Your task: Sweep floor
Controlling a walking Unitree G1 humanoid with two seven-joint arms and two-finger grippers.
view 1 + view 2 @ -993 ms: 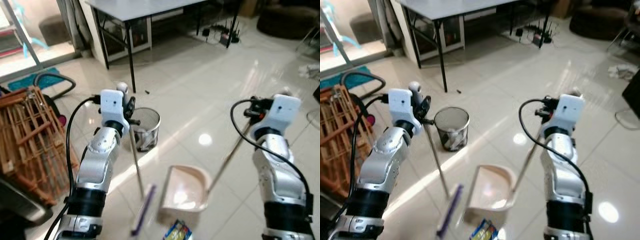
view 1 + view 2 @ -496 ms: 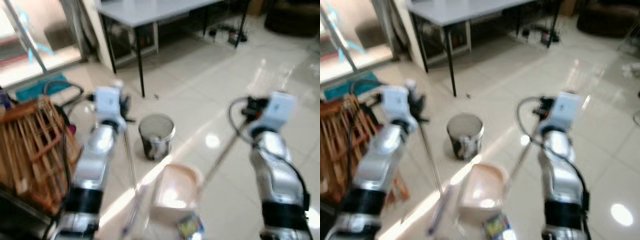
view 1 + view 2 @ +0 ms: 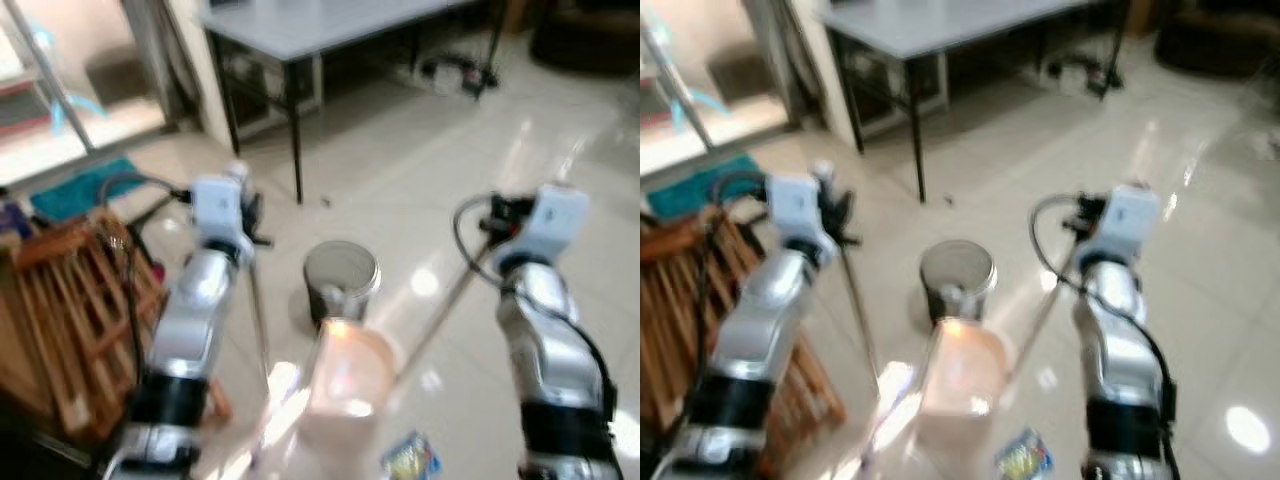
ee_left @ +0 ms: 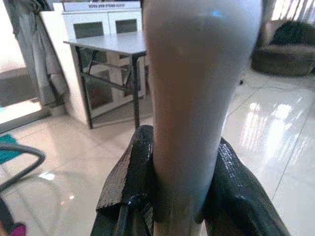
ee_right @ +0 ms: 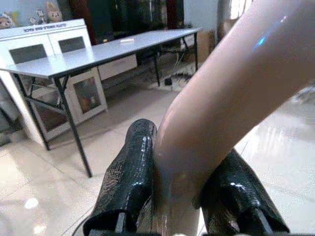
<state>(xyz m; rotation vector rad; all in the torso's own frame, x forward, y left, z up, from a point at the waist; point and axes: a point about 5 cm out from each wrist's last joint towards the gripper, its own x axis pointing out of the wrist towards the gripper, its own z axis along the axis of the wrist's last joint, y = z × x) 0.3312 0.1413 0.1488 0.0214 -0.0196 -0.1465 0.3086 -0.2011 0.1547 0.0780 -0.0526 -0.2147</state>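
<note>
My left gripper (image 3: 250,218) is shut on the broom handle (image 3: 258,320), a thin grey pole that slants down to the floor at the lower middle. In the left wrist view the pale broom handle (image 4: 189,98) is clamped between both black fingers (image 4: 125,182). My right gripper (image 3: 500,215) is shut on the dustpan handle (image 3: 440,315). The beige dustpan (image 3: 345,375) hangs tilted just in front of a round mesh waste bin (image 3: 340,280). In the right wrist view the beige dustpan handle (image 5: 221,113) sits between the fingers (image 5: 128,177). A blue and yellow wrapper (image 3: 410,458) lies on the tiles near the dustpan.
A wooden crate (image 3: 70,320) stands close on my left. A grey table (image 3: 330,25) with black legs stands behind the bin, white cabinets beneath it. A vacuum hose (image 3: 125,185) lies at the left. Glossy tiles stretch to the right.
The camera has shifted, so the bin and table now sit further right and lower. The dustpan has come closer to the bin. Both grippers keep their hold.
</note>
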